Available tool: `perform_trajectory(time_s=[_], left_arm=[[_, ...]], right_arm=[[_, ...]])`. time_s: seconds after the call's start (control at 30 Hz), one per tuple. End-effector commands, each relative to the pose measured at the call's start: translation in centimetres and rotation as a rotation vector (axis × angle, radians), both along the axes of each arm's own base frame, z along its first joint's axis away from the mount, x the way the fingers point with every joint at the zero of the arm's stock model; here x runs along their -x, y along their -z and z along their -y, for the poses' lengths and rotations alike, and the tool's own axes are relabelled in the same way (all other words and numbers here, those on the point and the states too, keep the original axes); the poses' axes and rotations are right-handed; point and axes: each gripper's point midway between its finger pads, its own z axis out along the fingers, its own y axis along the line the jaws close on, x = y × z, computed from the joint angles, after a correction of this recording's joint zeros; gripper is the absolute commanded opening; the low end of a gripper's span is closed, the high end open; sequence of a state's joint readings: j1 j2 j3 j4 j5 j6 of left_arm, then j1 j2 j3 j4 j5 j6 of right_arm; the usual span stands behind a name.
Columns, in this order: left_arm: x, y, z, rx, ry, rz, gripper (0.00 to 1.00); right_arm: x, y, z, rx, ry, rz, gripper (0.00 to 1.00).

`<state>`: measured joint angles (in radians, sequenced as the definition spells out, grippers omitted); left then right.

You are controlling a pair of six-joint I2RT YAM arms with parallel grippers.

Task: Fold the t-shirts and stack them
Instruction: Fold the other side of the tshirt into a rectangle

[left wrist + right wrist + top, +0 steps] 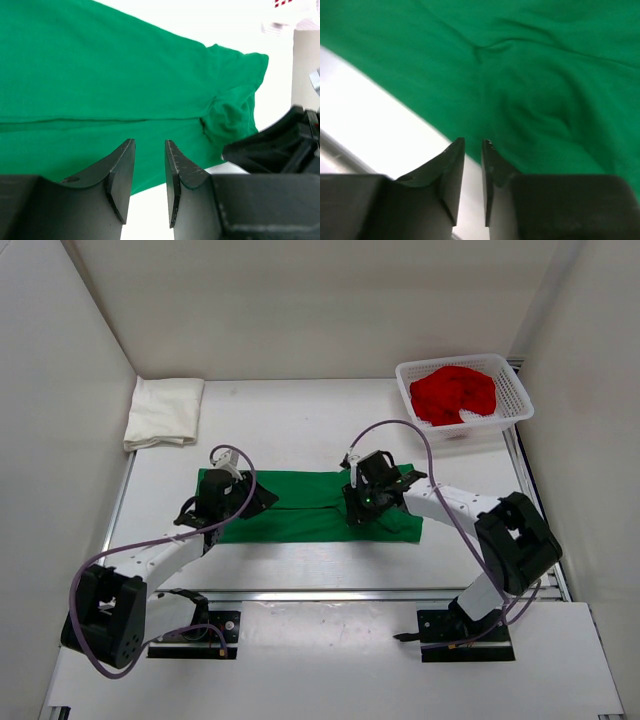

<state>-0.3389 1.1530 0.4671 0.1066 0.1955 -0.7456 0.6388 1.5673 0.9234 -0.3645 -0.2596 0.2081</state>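
Jaws on left gripper (149,150) slightly parted, empty, low over the left end of the green t-shirt (300,508), a long strip mid-tabletop (300,430); right gripper (472,145) jaws also narrowly parted, empty, above its bunched right end. Cream-white t-shirt (163,412) lies folded far left, red t-shirt (453,393) crumpled in basket (515,410) far right. Step looks like mid-fold on green; next calls for pinching an end and carrying it across.

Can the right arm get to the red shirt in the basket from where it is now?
Probably yes. The red shirt lies uncovered in the open-topped basket at the far right, and nothing stands between it and the right gripper, which hangs open over the green shirt.
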Motion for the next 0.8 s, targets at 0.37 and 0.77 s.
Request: perform_trajectory(time_s=[0.37, 0.77], left_arm=[[0.9, 0.5, 0.6, 0.023, 0.023, 0.000, 0.41], [0.9, -0.5, 1.0, 0.044, 0.031, 0.017, 0.42]], right_arm=[[-3.9, 2.7, 0.7, 0.128, 0.105, 0.131, 0.27], [-1.5, -0.6, -0.9, 0.033, 0.050, 0.069, 0.00]])
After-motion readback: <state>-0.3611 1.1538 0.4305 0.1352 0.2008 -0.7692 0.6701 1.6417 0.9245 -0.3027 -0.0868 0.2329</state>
